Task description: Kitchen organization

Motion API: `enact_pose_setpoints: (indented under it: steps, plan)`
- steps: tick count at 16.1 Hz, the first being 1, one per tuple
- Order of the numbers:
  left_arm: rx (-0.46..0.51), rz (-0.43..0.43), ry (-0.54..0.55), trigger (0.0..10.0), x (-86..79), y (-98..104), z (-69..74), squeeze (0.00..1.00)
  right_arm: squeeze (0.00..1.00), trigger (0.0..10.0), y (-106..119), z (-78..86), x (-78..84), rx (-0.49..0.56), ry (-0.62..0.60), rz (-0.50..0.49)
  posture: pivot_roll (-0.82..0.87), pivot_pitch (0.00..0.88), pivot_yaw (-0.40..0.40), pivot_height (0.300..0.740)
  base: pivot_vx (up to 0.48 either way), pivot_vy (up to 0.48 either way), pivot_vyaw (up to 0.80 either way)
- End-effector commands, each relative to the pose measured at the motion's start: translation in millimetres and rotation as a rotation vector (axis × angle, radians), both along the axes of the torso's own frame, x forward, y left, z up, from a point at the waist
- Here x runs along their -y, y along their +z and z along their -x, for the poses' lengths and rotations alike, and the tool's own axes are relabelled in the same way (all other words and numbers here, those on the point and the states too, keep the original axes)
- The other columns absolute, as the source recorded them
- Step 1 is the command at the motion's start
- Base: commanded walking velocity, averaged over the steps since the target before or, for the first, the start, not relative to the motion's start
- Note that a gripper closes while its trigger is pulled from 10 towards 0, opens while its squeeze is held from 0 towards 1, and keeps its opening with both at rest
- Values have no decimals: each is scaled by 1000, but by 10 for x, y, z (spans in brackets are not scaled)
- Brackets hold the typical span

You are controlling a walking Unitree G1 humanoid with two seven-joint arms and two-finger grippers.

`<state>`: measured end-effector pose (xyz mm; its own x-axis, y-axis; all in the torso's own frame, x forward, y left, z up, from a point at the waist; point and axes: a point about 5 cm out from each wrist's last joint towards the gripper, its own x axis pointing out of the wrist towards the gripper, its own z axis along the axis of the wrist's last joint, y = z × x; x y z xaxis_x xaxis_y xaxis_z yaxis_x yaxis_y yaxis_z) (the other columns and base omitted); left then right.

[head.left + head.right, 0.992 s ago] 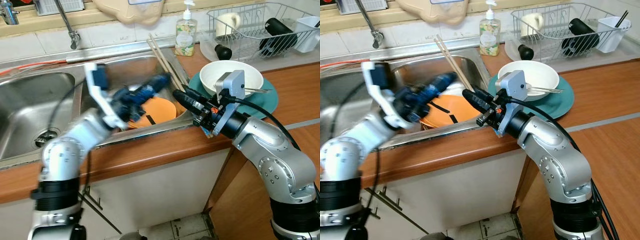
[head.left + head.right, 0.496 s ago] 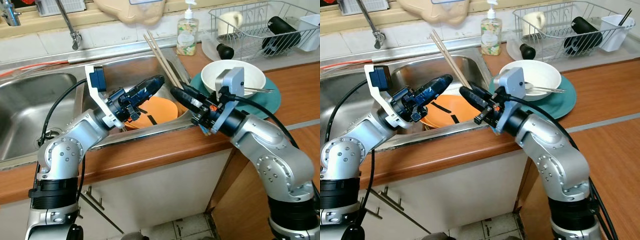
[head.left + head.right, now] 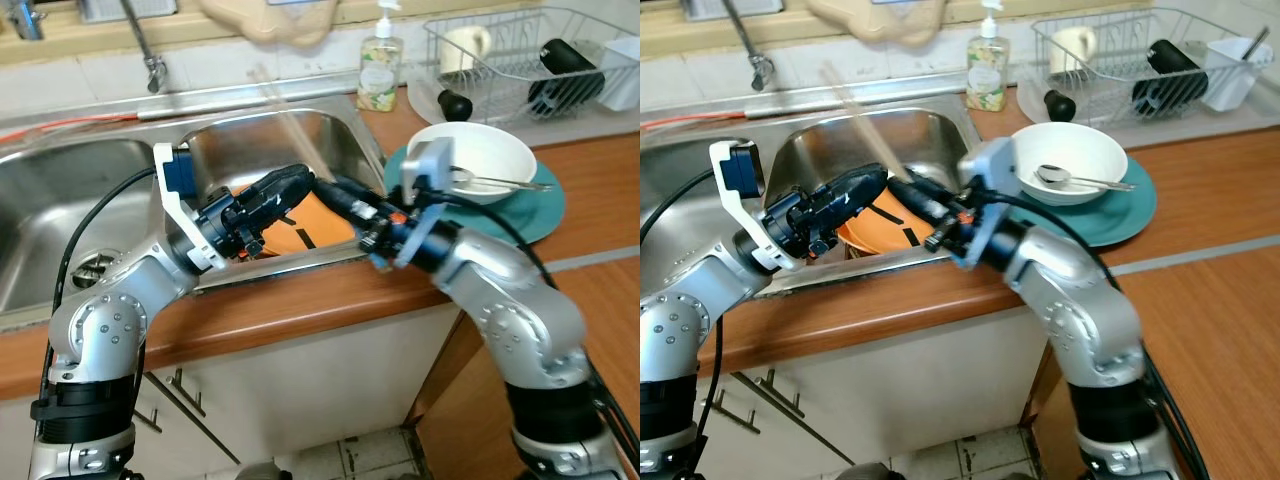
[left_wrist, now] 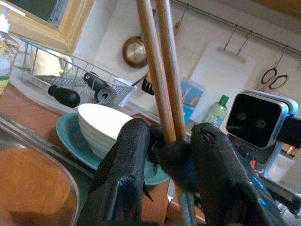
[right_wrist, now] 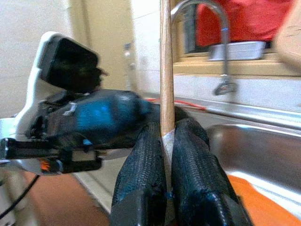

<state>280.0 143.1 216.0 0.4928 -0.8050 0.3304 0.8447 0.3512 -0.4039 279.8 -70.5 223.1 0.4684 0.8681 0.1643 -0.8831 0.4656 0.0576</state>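
Landmark: the right basin of the steel sink (image 3: 300, 140), set into the wooden tabletop (image 3: 330, 290).
Chopsticks (image 4: 160, 70): a wooden pair standing up over that basin, blurred in the head views, leaning toward its back wall.
Right gripper (image 5: 168, 155): over the basin's front rim; fingers (image 5: 141, 165) pressed together on the chopsticks.
Left gripper (image 4: 167, 155): just beside the right one over the same basin; its fingers (image 4: 124, 165) are narrowly parted with the chopsticks between them, though contact cannot be told for sure.
Orange plate (image 3: 325, 225): lying in the basin under both grippers.
White bowl (image 3: 1070, 160): right of the basin on a teal plate (image 3: 1135, 215), a spoon (image 3: 1080, 180) across it.
Soap bottle (image 3: 378, 70): behind the basin's right corner.
Dish rack (image 3: 1130, 60): further right of the basin.
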Motion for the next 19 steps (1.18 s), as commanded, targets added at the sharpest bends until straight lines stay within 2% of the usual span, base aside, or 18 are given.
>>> enact_pose_setpoints:
  steps: [1,3,4,5,8,10,11,13,19]
  plan:
    - [38,7,-16,10000,19,70,32,0,0,0,8,8,-47,12,58,3,46,0,54,740,0,0,0]
    - [42,2,-2,10000,32,59,22,0,0,0,-16,23,-59,12,90,18,42,0,55,740,0,0,0]
    - [44,6,22,3020,25,53,1,0,0,0,-26,24,-61,13,95,18,40,0,56,740,0,0,0]
    - [44,20,37,0,14,60,-15,0,0,0,-27,20,-55,15,94,13,38,0,55,740,0,0,0]
    - [43,10,43,0,-7,48,-17,0,0,0,-19,15,-37,19,89,1,37,0,55,740,0,0,0]
    - [56,-44,72,0,-27,10,-12,0,0,0,-19,-16,3,23,60,7,37,0,53,740,0,0,0]
    - [78,-101,108,0,-44,-6,-6,0,0,0,-17,-60,36,22,20,2,36,0,54,740,0,0,0]
    - [93,-139,109,0,-43,-24,31,0,0,0,-8,-79,63,23,10,-6,38,0,50,740,0,0,0]
    - [86,-59,127,0,-26,-19,47,0,0,0,-12,-51,43,33,40,-2,38,0,43,740,0,0,0]
